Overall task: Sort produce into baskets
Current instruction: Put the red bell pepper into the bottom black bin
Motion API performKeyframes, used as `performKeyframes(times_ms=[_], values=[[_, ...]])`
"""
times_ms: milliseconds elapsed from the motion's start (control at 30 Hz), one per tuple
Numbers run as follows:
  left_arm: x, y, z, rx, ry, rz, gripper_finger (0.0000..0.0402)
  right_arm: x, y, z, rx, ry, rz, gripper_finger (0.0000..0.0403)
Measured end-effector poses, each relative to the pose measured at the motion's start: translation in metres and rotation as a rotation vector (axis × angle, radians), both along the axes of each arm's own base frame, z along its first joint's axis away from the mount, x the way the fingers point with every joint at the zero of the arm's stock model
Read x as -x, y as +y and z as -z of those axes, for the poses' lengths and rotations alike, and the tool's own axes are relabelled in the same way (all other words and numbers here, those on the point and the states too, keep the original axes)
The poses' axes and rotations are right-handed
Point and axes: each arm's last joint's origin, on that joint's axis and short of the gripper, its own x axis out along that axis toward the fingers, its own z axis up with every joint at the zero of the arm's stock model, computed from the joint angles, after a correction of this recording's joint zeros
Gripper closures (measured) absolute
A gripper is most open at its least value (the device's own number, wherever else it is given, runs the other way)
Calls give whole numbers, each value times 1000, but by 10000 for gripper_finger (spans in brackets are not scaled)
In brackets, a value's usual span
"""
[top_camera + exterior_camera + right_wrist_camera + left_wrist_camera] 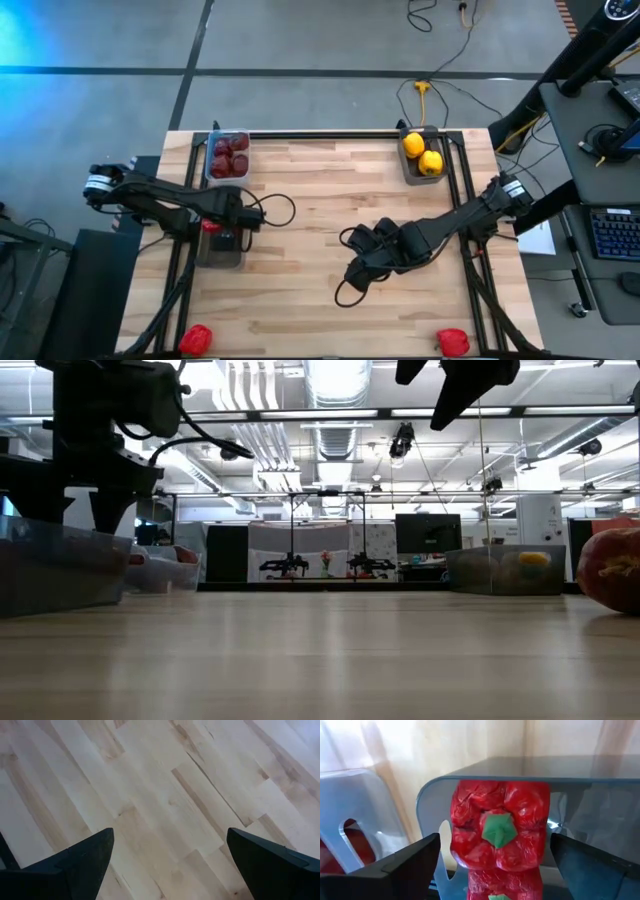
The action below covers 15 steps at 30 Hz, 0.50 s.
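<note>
- Left gripper (222, 232) over a clear basket (219, 256) at the table's left edge, fingers apart around a red pepper (497, 831).
- Right gripper (362, 268) mid-table, fingers wide apart over bare wood.
- Maroon pieces (229, 156) and yellow pieces (422, 153) binned along the far edge.
- Loose red peppers (196, 338) at near corners.

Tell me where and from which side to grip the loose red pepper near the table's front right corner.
Grip the red pepper across its rounded middle, coming straight down from above. It lies alone on the table, clear of any bin wall, so a top approach looks unobstructed. Its lumpy sides probably hold better than its ends. The right gripper, open over bare wood, looks the closer one; the left gripper is over a bin.
</note>
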Motion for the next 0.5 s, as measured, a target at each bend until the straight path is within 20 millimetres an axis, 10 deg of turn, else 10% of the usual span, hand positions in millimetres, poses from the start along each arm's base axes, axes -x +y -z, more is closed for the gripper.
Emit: performKeyframes(times_ms=[500], values=[[-1, 2, -49, -93, -111, -95, 41, 7, 17, -1, 9, -39, 29, 23]])
